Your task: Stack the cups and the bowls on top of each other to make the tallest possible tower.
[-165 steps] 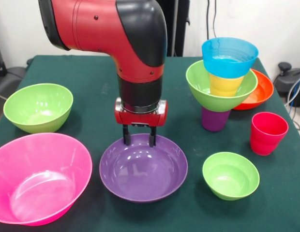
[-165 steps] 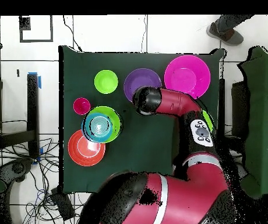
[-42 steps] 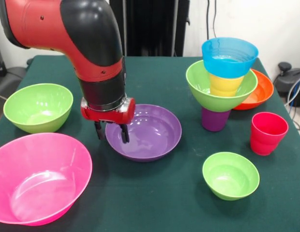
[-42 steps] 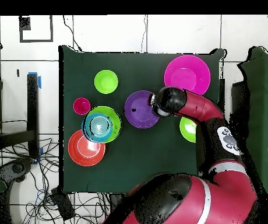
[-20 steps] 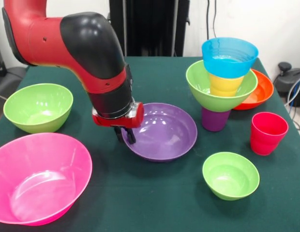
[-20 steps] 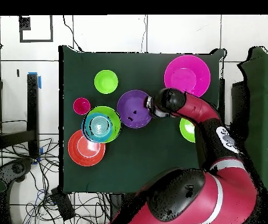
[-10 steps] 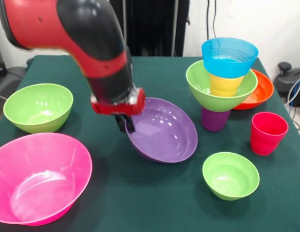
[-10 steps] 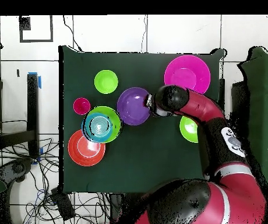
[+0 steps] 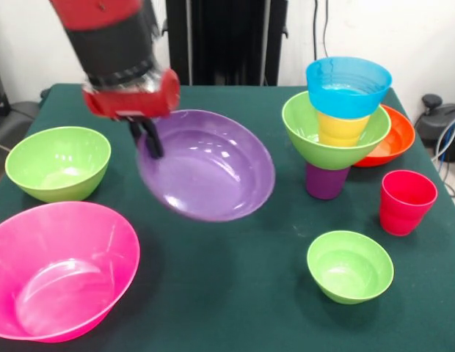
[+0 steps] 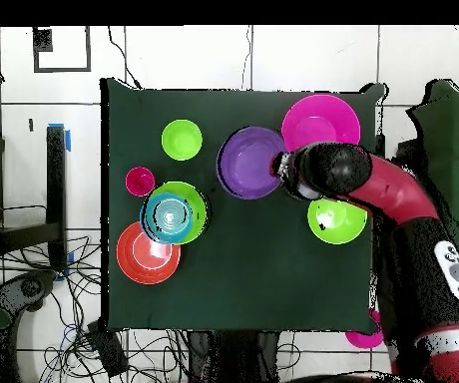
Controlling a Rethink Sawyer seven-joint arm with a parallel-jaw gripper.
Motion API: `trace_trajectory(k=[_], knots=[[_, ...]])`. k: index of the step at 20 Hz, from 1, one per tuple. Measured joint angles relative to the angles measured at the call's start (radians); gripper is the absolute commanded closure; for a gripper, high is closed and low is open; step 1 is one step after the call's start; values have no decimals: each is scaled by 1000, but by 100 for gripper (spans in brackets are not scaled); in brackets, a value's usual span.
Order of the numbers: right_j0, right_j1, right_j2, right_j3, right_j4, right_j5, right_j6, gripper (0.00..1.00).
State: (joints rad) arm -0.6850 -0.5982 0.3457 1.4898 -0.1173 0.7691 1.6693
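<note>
My gripper (image 9: 148,138) is shut on the left rim of the wide purple bowl (image 9: 207,167) and holds it tilted, well above the table; it also shows in the overhead view (image 10: 250,160). The tower (image 9: 337,125) stands at the right: a purple cup (image 9: 325,182) at the base, then a lime green bowl (image 9: 308,132), a yellow-orange cup (image 9: 341,128) and a blue bowl (image 9: 348,86) on top. The red cup (image 9: 406,202) stands right of the tower. The wide orange-red bowl (image 9: 395,139) sits behind the tower.
A large hot pink bowl (image 9: 55,270) lies at the front left, a lime green bowl (image 9: 57,161) behind it, and a small lime green bowl (image 9: 350,265) at the front right. The green table (image 9: 235,308) has cables and floor around it in the overhead view.
My gripper has lifted the purple bowl off the table and carried it up and to the left in the front view. The tower and the other bowls have not moved.
</note>
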Motion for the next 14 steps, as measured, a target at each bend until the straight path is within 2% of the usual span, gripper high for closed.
trace_trajectory(k=[6, 11, 14], knots=[[-53, -59, 48, 10, -2, 0, 0, 100], [-128, -81, 155, 52, 5, -4, 0, 100], [-201, -78, 255, 100, 10, -14, 0, 100]])
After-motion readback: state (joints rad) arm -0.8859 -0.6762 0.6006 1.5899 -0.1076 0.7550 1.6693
